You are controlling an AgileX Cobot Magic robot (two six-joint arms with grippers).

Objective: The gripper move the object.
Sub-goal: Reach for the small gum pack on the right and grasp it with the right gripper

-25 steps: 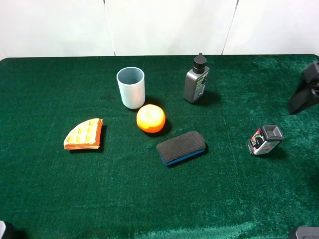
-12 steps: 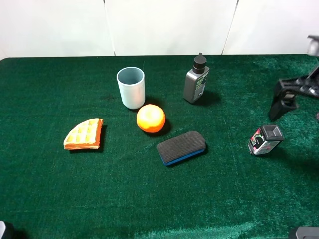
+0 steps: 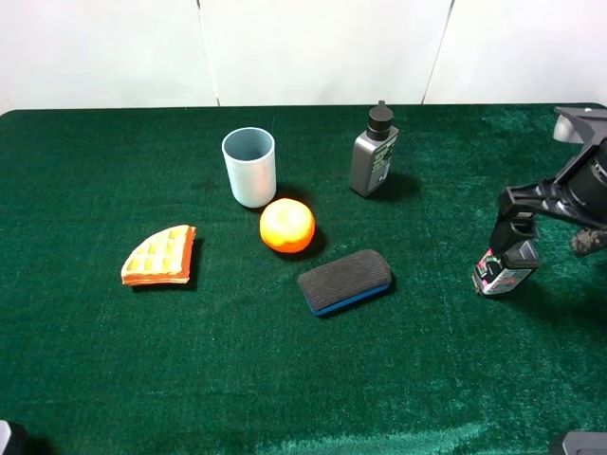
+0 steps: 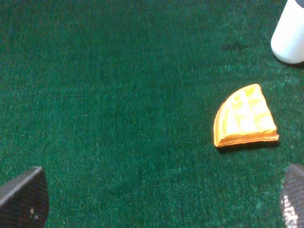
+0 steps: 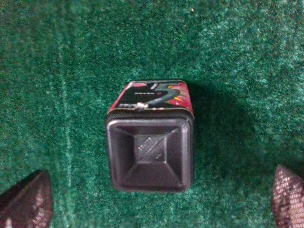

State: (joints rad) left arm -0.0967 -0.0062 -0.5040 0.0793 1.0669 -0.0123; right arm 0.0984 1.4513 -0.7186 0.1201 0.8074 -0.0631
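Nearest the lower part of the exterior frame, at the right, the small squat bottle with a dark grey square cap and pink, green and white label [image 3: 498,273] stands cap-up on the cloth. The black claw of the right gripper [image 5: 157,202] hangs over it, its fingers spread wide to either side of the cap and touching neither side. To the bottle's left, well apart, lies a black felt eraser with a blue base [image 3: 344,281]. Farther left sits an orange waffle wedge [image 3: 159,256], which the left gripper [image 4: 159,199] looks down on, its fingers also spread with only cloth between them. Above the eraser sits a round orange fruit [image 3: 286,226], just beside a pale blue-white cylindrical cup [image 3: 249,167]. A taller grey bottle with a black cap [image 3: 374,154] stands at upper centre. All rest on a dark green felt tabletop [image 3: 285,379]; white wall panels [image 3: 322,47] close the top of the frame.
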